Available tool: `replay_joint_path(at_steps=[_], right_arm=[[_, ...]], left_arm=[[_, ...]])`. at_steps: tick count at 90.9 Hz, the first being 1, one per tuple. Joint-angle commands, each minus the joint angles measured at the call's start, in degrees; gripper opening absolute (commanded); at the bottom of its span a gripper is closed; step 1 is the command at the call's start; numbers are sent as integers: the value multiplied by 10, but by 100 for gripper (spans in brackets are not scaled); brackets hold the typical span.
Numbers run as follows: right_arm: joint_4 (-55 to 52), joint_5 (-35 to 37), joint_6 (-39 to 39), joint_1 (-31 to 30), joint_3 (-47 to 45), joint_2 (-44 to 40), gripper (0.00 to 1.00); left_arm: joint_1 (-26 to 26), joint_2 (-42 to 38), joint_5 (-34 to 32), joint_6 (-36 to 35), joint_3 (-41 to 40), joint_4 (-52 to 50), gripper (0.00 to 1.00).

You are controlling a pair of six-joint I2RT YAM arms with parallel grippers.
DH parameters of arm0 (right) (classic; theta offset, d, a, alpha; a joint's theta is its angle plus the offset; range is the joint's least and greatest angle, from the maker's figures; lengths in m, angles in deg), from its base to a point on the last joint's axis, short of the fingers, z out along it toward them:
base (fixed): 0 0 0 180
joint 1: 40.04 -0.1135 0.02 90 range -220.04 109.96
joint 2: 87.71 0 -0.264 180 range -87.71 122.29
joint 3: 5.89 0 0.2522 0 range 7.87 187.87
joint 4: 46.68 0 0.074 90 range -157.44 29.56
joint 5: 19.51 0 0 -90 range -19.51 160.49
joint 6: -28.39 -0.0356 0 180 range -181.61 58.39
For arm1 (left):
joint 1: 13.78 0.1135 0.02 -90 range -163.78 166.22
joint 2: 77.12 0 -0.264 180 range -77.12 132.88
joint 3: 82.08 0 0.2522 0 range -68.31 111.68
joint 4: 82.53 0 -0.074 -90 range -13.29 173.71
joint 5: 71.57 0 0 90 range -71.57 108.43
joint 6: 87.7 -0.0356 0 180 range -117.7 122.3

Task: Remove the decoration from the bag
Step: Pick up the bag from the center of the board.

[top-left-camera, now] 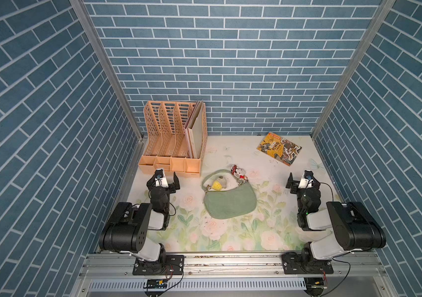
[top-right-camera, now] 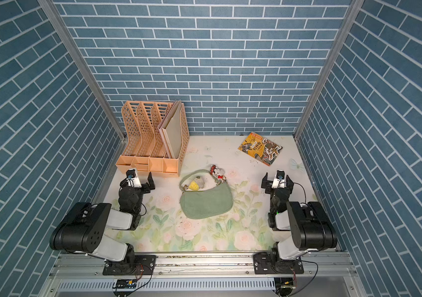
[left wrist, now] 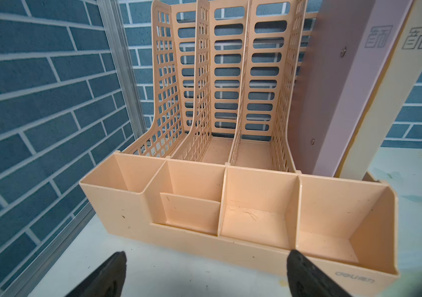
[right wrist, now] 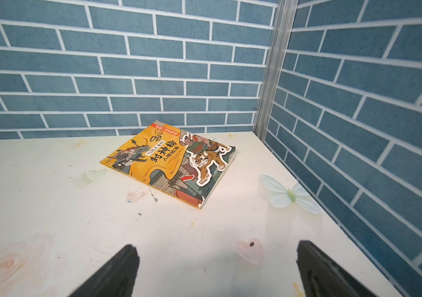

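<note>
Right now your left gripper (top-left-camera: pixel 165 179) and right gripper (top-left-camera: pixel 301 179) wait with jaws spread, empty, flanking the sage-green fabric crescent bag (top-left-camera: pixel 229 203) mid-surface; the small white plush cat decoration (top-left-camera: pixel 239 172) is clipped at its far-right strap end.

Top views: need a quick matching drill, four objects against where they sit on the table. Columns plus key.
Things:
1. bag
2. decoration
3. book
4. file organizer

Places:
A. standing in the far corner on the robot's left, against the brick wall
B. lying flat near the far corner on the robot's right
C. mid-table, between the two arms
D. just beyond the bag's far end on the robot's right, at the gold clasp

Pairs: 1-C, 2-D, 3-B, 4-A
</note>
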State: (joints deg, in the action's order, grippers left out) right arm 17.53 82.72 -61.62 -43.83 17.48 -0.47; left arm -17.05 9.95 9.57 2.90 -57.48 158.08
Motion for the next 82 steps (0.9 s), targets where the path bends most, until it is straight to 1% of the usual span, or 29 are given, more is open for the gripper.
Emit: replay_joint_path(at_steps=[1,72,78,82], right_arm=[[-3,6,-6,0,8,3,100],[-9,-2,-3,0,11,3,100],[-10,-17,6,-2,8,-10,100],[-38,1,16,-13,15,-40,100]], left_arm=[[1,-2,10,-5,7,4,100],[4,-1,14,-1,10,-1,100],[2,-6,6,-3,7,3,100],[-2,-26,3,-6,4,-7,99]])
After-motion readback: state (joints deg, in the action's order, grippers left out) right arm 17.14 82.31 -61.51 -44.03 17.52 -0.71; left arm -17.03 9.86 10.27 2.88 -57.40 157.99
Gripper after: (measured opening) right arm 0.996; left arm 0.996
